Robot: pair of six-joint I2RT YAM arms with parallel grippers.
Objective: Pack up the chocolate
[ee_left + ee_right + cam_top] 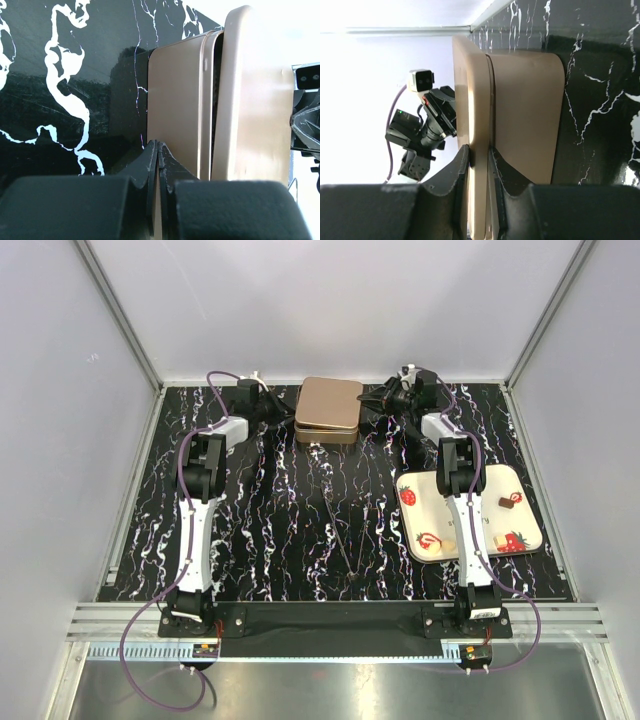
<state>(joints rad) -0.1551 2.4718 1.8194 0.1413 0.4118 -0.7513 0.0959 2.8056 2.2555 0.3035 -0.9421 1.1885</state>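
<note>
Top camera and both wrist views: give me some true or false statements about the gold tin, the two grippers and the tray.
1. The gold tin sits at the far middle of the table. True.
2. The right gripper is open and clear of the tin. False: its fingers are clamped on the edge of the lid.
3. The left gripper has its fingertips closed together, beside the tin. True.
4. The white tray lies on the left half of the table. False: it lies on the right, partly under the right arm.
5. A dark chocolate lies on the tray. True.
</note>
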